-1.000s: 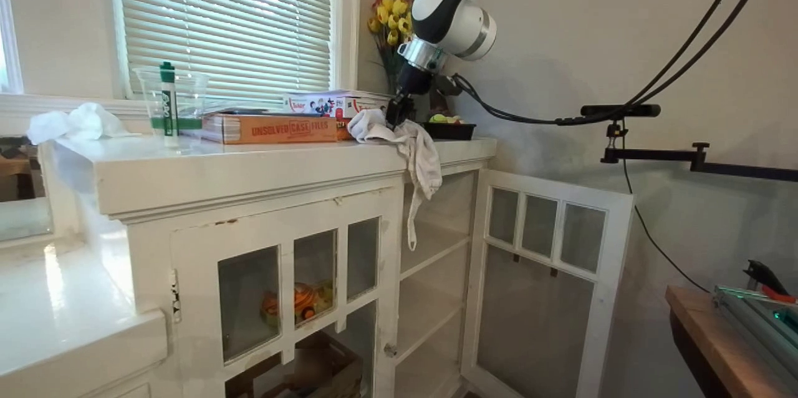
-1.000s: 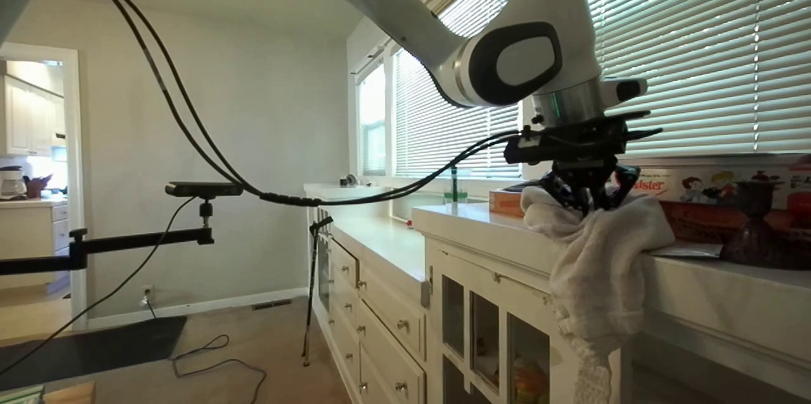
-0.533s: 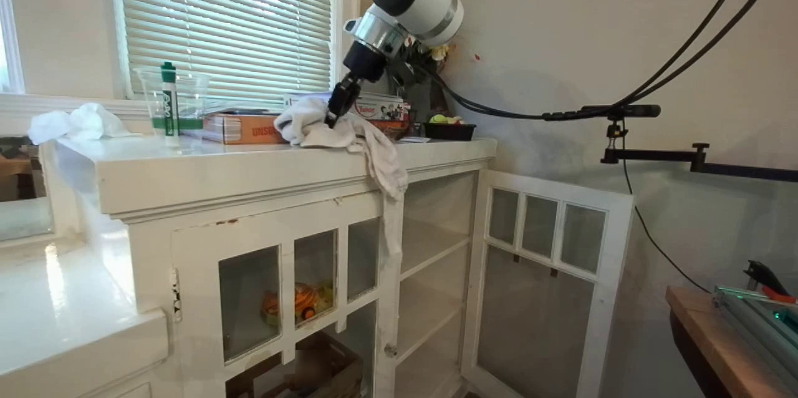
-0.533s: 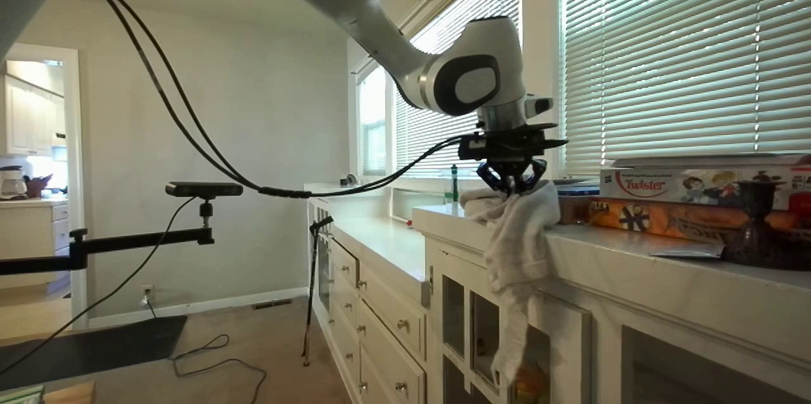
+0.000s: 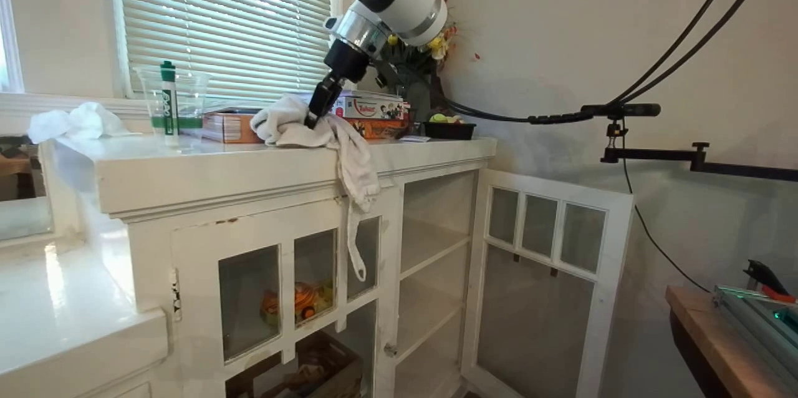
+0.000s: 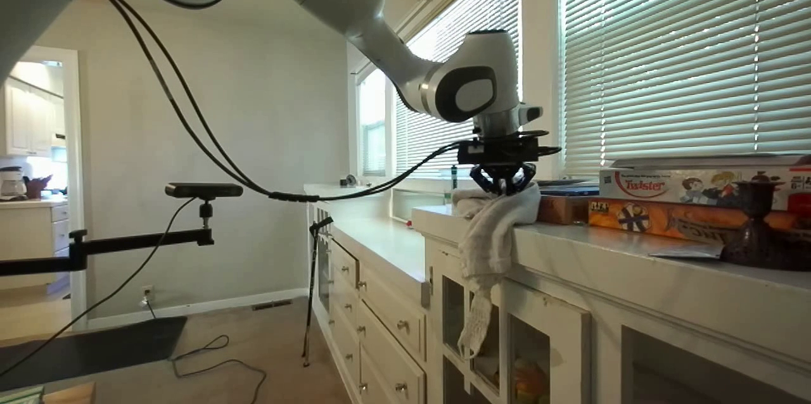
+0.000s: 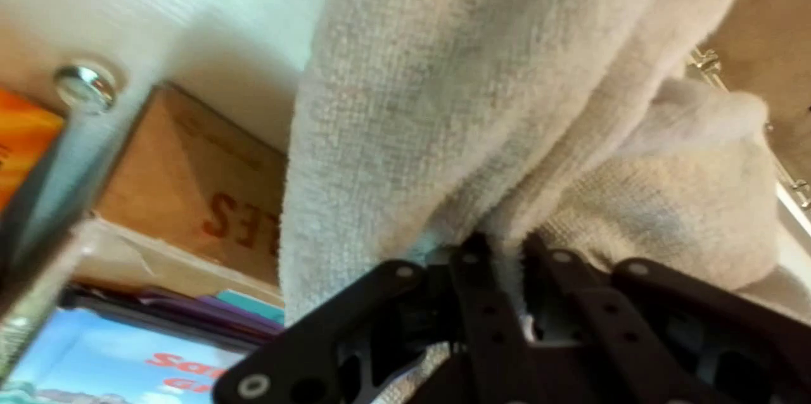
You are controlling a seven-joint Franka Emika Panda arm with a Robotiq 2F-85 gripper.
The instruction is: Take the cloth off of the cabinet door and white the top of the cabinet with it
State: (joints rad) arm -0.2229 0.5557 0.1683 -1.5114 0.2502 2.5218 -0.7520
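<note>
1. Wiping the worktop (image 6: 589, 239) is, I believe, the step in hand; the taking-off of the cloth (image 6: 491, 236) I judge as done, since its upper part rests on this surface.
2. For the next move, I think a gentle press downward and a slow, level slide along the front strip are needed. I must be careful with the brown box (image 5: 230, 128), which stands just beside the cloth, and with the green-capped marker (image 5: 168, 105), upright and farther along.
3. My jaws are clamped on the cloth: in the wrist view, one fold of it goes in between them and is pinched.
4. Relative to the jaws, the cloth lies bunched just beneath and around them. In both exterior views its long tail hangs over the front edge, in front of the cabinet door (image 5: 287, 286); whether it touches this door, I cannot tell.
5. This hanging part will, I suppose, only trail and not wipe, so the bunch must do the cleaning.
</note>
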